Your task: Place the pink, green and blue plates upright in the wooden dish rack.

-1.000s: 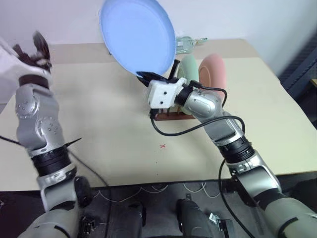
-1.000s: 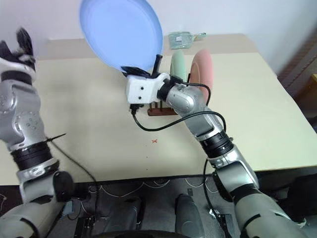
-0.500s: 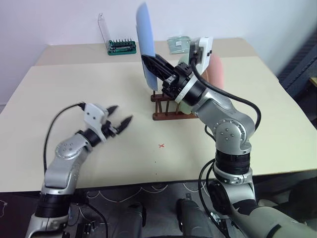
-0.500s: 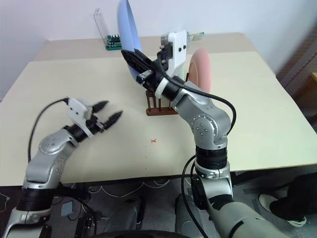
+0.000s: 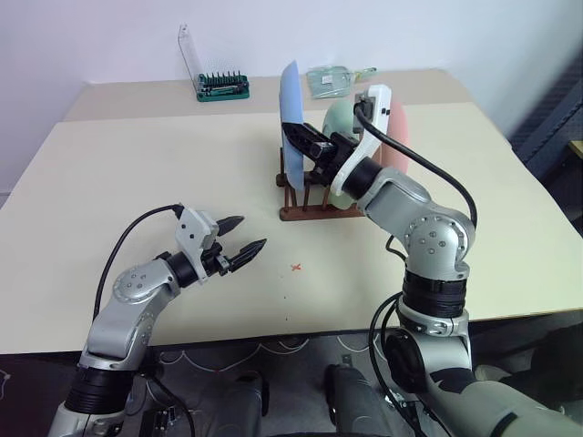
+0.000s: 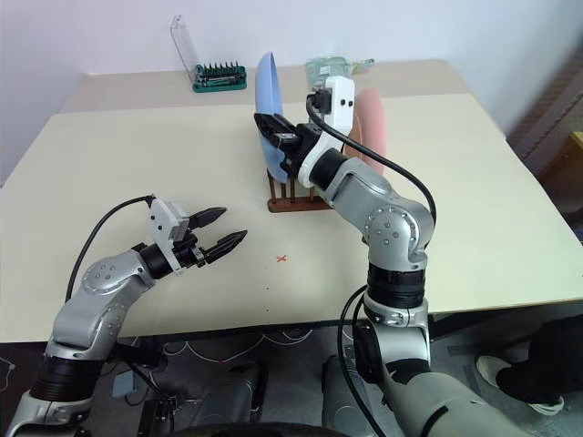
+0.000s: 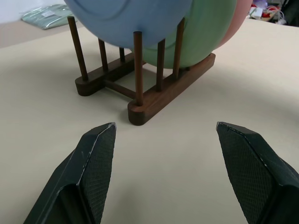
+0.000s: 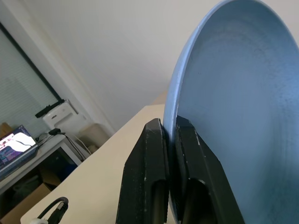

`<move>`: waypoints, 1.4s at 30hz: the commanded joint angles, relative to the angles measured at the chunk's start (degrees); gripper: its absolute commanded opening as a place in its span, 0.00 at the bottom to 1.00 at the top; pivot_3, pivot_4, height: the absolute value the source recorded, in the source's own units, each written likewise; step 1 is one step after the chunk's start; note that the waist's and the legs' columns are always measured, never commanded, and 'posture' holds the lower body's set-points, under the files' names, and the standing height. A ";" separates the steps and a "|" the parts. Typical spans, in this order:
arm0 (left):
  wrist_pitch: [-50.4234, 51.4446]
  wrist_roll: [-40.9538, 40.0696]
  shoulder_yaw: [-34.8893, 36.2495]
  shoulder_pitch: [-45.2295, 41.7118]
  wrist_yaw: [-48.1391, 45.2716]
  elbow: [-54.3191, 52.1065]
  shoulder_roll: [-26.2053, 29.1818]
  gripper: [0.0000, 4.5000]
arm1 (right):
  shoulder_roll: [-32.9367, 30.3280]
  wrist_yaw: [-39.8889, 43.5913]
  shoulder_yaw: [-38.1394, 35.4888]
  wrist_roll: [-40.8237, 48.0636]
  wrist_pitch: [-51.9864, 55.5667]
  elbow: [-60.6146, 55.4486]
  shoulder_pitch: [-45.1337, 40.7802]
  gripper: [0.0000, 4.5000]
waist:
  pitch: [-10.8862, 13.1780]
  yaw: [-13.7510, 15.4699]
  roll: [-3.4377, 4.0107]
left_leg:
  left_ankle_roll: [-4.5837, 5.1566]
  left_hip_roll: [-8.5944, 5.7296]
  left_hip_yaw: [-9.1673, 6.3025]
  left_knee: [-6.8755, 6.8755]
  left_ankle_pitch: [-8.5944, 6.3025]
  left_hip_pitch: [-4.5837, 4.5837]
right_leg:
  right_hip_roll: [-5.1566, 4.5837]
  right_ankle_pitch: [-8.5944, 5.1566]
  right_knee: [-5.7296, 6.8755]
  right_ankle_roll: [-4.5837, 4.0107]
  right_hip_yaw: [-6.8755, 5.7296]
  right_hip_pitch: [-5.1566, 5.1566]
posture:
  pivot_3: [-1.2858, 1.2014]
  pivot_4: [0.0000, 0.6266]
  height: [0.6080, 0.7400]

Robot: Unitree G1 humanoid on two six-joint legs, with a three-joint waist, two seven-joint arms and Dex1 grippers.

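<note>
The blue plate (image 5: 290, 118) stands upright and edge-on at the left end of the wooden dish rack (image 5: 310, 208). My right gripper (image 5: 310, 146) is shut on its rim, with the black fingers (image 8: 145, 158) pinching the edge. In the left wrist view the blue plate's (image 7: 126, 18) lower edge hangs among the pegs (image 7: 138, 65), above the rails. The green plate (image 5: 342, 116) and the pink plate (image 5: 398, 137) stand upright in the rack behind it. My left gripper (image 5: 241, 238) is open and empty, low over the table, pointing at the rack.
A green-based tool holder (image 5: 223, 87) with a clear lid stands at the back of the table (image 5: 137, 173). A clear packet (image 5: 332, 80) lies behind the rack. A small red cross (image 5: 297, 268) marks the table in front of the rack.
The right gripper rolled the blue plate from face-on to edge-on and lowered it to the rack's left end. The left arm swung down from the upper left to low over the table.
</note>
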 commanded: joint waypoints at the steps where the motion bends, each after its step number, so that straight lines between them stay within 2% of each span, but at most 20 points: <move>1: -0.27 0.23 -0.02 -0.13 0.20 -2.60 -0.13 0.78 | 0.72 -2.28 -1.70 2.31 0.54 0.37 -1.60 0.00 | 0.00 0.01 0.00 | 0.00 0.00 0.00 0.00 0.00 0.00 | 0.00 0.00 0.00 0.00 0.00 0.00 | 0.52 0.24 1.00; 5: -0.28 0.34 -0.19 -0.11 0.36 -2.84 -0.38 0.79 | 0.40 -2.72 -1.46 2.90 0.51 0.56 -1.85 0.32 | 0.00 -0.01 0.00 | 0.00 0.00 0.00 0.00 0.00 0.00 | 0.00 0.00 0.00 0.00 0.00 0.00 | 0.52 0.24 1.00; 8: -0.25 0.29 -0.22 -0.05 0.36 -2.89 -0.46 0.79 | -0.28 -2.38 -0.50 2.29 0.14 -0.05 -1.89 0.69 | 0.00 -0.01 0.00 | 0.00 0.00 0.00 0.00 0.00 0.00 | 0.00 0.00 0.00 0.00 0.00 0.00 | 0.52 0.24 1.00; 9: -0.24 0.27 -0.22 -0.07 0.30 -2.86 -0.46 0.79 | -0.95 -1.82 0.32 1.51 -0.21 -0.58 -2.01 0.77 | 0.00 -0.01 0.00 | 0.00 0.00 0.00 0.00 0.00 0.00 | 0.00 0.00 0.00 0.00 0.00 0.00 | 0.52 0.24 1.00; 17: -0.26 0.24 -0.42 -0.21 0.10 -2.67 -0.62 0.79 | -8.09 3.09 7.19 -5.43 -4.10 -3.54 -3.54 0.77 | 0.00 -0.02 0.01 | 0.00 0.00 0.01 0.00 0.00 0.00 | 0.00 0.00 -0.01 0.01 0.00 0.00 | 0.52 0.24 1.00; 21: -0.24 0.34 -0.63 -0.14 0.27 -2.86 -0.93 0.79 | -16.54 8.10 11.09 -12.05 -8.02 -6.90 -4.95 0.77 | 0.01 0.06 0.02 | 0.00 0.00 0.02 0.01 0.00 -0.02 | 0.00 0.00 -0.02 0.01 0.00 0.00 | 0.52 0.24 1.00; 24: -0.24 0.33 -0.55 -0.04 0.30 -2.85 -0.99 0.79 | -24.91 13.37 10.35 -15.02 -11.66 -10.57 -3.30 0.77 | 0.01 0.38 0.01 | 0.00 -0.01 0.02 0.03 0.00 -0.05 | 0.00 -0.01 -0.08 0.02 -0.01 0.03 | 0.52 0.24 1.00; 25: -0.18 0.22 -0.51 -0.09 0.24 -2.71 -1.00 0.79 | -26.69 14.93 8.61 -13.54 -11.34 -11.62 -2.26 0.77 | 0.01 0.43 0.01 | 0.01 -0.01 0.02 0.03 0.00 -0.05 | 0.00 -0.01 -0.11 0.02 -0.01 0.06 | 0.52 0.24 1.00; 29: -0.16 0.10 -0.93 -0.34 -0.28 -2.21 -1.09 0.79 | -30.22 16.47 4.92 -11.64 -10.03 -13.03 0.92 0.77 | -0.01 0.48 -0.02 | 0.03 0.01 0.02 0.04 -0.02 -0.04 | 0.00 -0.01 -0.18 0.02 -0.03 0.15 | 0.52 0.24 1.00; 33: -1.02 0.67 -1.63 -2.15 -0.98 0.05 -1.40 0.79 | -36.78 22.38 -3.36 -7.87 -10.99 -17.96 8.87 0.77 | 0.00 1.35 -0.02 | 0.05 0.02 0.04 0.06 -0.02 -0.04 | 0.00 -0.01 -0.21 0.02 -0.03 0.17 | 0.52 0.24 1.00; 37: -3.15 1.35 -0.40 -2.51 -2.16 3.67 -0.58 0.79 | -45.40 31.28 -11.39 -8.08 -12.72 -19.93 23.76 0.77 | 0.01 2.05 0.02 | 0.21 0.02 0.07 0.22 -0.12 -0.05 | -0.02 -0.02 -0.29 0.04 -0.07 0.31 | 0.52 0.24 1.00; 42: -5.19 1.86 2.05 -2.23 -2.36 7.61 0.52 0.79 | -46.10 36.51 -14.83 -10.39 -18.01 -17.61 39.20 0.77 | 0.00 1.71 0.05 | 0.36 0.04 0.16 0.39 -0.21 0.10 | -0.04 -0.05 -0.39 0.08 -0.07 0.60 | 0.52 0.24 1.00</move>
